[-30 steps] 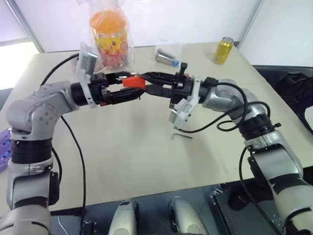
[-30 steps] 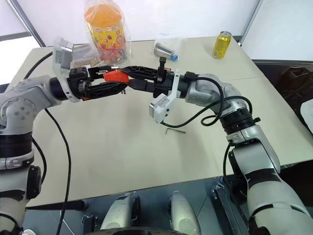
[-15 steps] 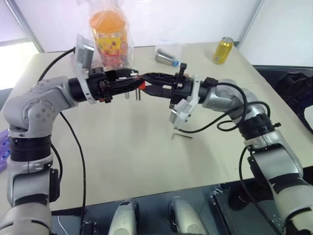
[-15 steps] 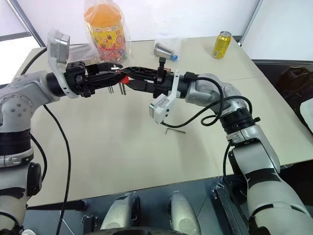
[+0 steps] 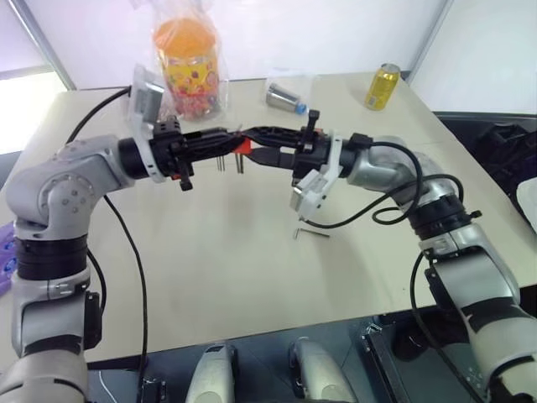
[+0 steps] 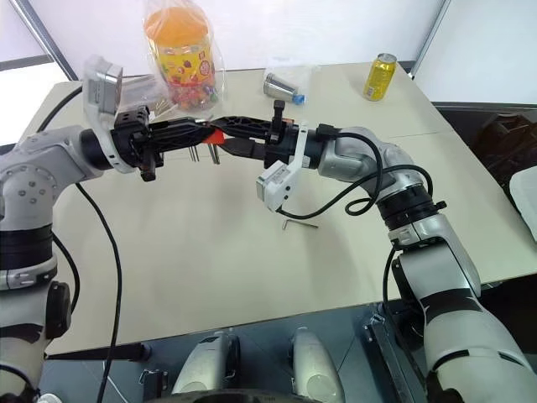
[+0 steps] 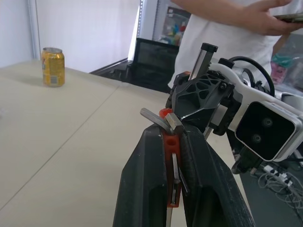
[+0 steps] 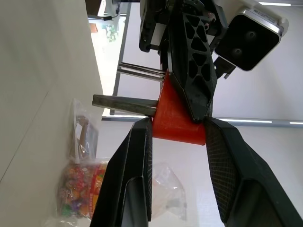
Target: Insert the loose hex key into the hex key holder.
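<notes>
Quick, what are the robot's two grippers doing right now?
Left gripper: shut on the hex key holder.
Right gripper: shut on the same hex key holder, from the other side.

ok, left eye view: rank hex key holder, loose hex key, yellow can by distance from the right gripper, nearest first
1. hex key holder: between the fingers of the right gripper.
2. loose hex key: on the table below that arm.
3. yellow can: far right corner.

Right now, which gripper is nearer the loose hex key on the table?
Right. The right gripper is up above the table, shut on the hex key holder; its wrist hangs just above the loose hex key. The left gripper grips the same holder from farther left.
</notes>
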Tool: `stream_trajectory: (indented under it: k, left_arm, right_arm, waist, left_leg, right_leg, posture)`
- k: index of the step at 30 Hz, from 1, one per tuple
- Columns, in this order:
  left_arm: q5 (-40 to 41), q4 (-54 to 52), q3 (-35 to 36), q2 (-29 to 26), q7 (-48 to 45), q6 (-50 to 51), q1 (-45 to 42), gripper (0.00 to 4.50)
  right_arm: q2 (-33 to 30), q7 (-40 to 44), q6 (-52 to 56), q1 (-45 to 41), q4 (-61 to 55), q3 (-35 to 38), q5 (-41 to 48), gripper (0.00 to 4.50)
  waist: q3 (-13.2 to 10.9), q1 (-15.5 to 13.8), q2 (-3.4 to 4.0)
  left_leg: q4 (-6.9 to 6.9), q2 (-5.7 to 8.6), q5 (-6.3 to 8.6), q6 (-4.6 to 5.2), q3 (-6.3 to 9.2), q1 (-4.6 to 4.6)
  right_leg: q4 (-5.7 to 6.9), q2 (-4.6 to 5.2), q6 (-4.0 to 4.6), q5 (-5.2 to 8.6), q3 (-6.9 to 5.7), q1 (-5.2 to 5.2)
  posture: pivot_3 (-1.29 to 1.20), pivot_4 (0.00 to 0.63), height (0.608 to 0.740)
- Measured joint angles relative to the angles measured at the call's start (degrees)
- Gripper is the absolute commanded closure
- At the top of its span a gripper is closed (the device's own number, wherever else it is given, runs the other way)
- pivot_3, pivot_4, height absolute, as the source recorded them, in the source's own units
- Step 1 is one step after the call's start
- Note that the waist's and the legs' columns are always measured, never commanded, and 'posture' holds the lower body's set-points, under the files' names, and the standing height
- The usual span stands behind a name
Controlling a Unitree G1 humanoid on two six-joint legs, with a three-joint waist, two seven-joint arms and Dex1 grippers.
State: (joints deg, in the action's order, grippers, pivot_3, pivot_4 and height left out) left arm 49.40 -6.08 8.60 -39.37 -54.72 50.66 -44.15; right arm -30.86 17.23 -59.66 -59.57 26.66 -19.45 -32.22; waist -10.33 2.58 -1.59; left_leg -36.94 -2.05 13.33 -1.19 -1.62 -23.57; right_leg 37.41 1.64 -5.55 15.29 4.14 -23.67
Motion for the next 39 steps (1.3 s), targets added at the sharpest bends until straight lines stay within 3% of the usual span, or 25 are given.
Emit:
stream_trajectory:
  k: [2,3,5,8,13,17,19,23,25,30,39]
  left_arm:
    - [0.0,0.0,0.0,0.0,0.0,0.0,0.0,4.47]
    - [0.0,0.0,0.0,0.0,0.0,0.0,0.0,4.50]
    - [-0.1,0.0,-0.2,0.0,0.1,0.1,0.1,4.50]
    - [-0.2,0.0,-0.7,0.0,0.1,0.1,0.1,4.50]
    - [-0.2,-0.9,-0.7,0.0,0.2,0.1,0.7,4.50]
    - [-0.5,-1.3,-0.5,-0.6,0.9,-0.2,1.3,4.50]
    - [-1.0,-2.5,-0.4,-1.0,1.5,-0.7,1.9,4.50]
    - [-1.3,-6.3,0.6,-1.2,3.3,-1.4,4.7,4.50]
    - [-1.3,-7.6,1.4,-1.1,4.5,-1.5,6.1,4.50]
    - [-1.1,-10.6,1.4,0.2,6.8,-1.6,8.0,4.50]
    - [-0.1,-12.8,1.8,0.2,9.4,-1.4,10.3,4.50]
  right_arm:
    - [0.0,0.5,0.1,0.0,0.0,0.0,0.4,3.49]
    - [0.0,0.8,0.1,0.0,0.0,0.0,0.7,2.41]
    - [0.1,1.2,0.1,0.0,0.0,0.0,1.2,1.69]
    - [0.1,1.9,0.3,0.0,0.0,0.0,1.7,0.23]
    - [-0.4,5.3,1.8,0.0,-0.4,-0.4,2.9,0.23]
    - [-2.2,17.0,13.9,3.6,-2.7,-0.4,14.7,0.23]
    - [-3.6,27.0,29.6,6.7,-6.5,0.2,23.8,0.23]
    - [-12.7,45.1,66.7,11.2,-17.5,2.0,38.4,0.23]
    - [-15.4,50.5,78.8,12.4,-22.7,2.3,43.3,0.23]
    - [-15.6,53.3,94.9,15.5,-27.8,1.5,46.9,0.23]
    - [-9.6,48.8,96.3,17.0,-23.8,-4.5,40.8,0.23]
  waist:
    - [0.0,0.0,0.00]
    - [0.0,0.0,0.00]
    - [0.0,0.0,0.00]
    - [0.0,0.0,0.00]
    - [0.0,0.0,0.00]
    - [0.0,-0.1,-0.01]
    - [0.0,-0.2,0.00]
    - [-0.1,-0.7,0.10]
    - [-0.1,-0.5,0.10]
    - [-0.1,-0.1,0.10]
    - [-0.1,-0.3,0.08]
  left_leg:
    - [0.00,0.00,0.00,0.00,-0.01,0.00]
    - [0.00,0.00,0.00,0.00,0.00,0.00]
    - [0.00,0.00,0.00,0.00,0.00,0.00]
    - [0.00,0.00,0.00,0.00,0.00,0.00]
    - [0.00,0.00,0.00,0.00,0.00,0.00]
    - [-0.04,-0.02,0.00,0.01,0.07,0.02]
    - [-0.06,-0.04,0.00,0.01,0.16,0.02]
    - [-0.05,-0.18,0.03,0.07,0.21,0.00]
    - [-0.05,-0.17,0.06,0.11,0.20,0.02]
    - [-0.04,-0.17,0.06,0.11,0.14,0.06]
    - [-0.06,-0.08,0.06,0.11,0.03,-0.09]
  right_leg:
    - [0.00,0.00,0.00,0.00,0.00,0.00]
    - [0.00,0.00,0.00,0.00,0.00,0.00]
    - [0.00,0.00,0.00,0.00,0.00,0.00]
    - [0.00,0.00,0.00,0.00,0.00,0.00]
    - [0.00,0.00,0.00,0.00,0.00,0.00]
    - [-0.03,0.02,0.00,0.00,-0.06,0.12]
    - [-0.02,0.04,0.00,0.00,-0.06,0.14]
    - [-0.06,0.10,0.00,0.00,-0.08,0.13]
    - [-0.11,0.03,0.00,0.00,-0.09,0.13]
    - [-0.09,-0.10,0.10,0.06,-0.09,0.10]
    - [-0.11,-0.07,0.00,0.02,-0.07,-0.01]
  posture:
    - [0.00,0.150,0.740]
    - [0.00,0.150,0.740]
    - [0.00,0.150,0.740]
    - [0.00,0.150,0.740]
    - [0.00,0.150,0.740]
    - [0.00,0.150,0.740]
    - [0.00,0.150,0.740]
    - [0.00,0.150,0.740]
    - [0.00,0.150,0.740]
    - [0.00,0.150,0.740]
    - [0.00,0.150,0.740]
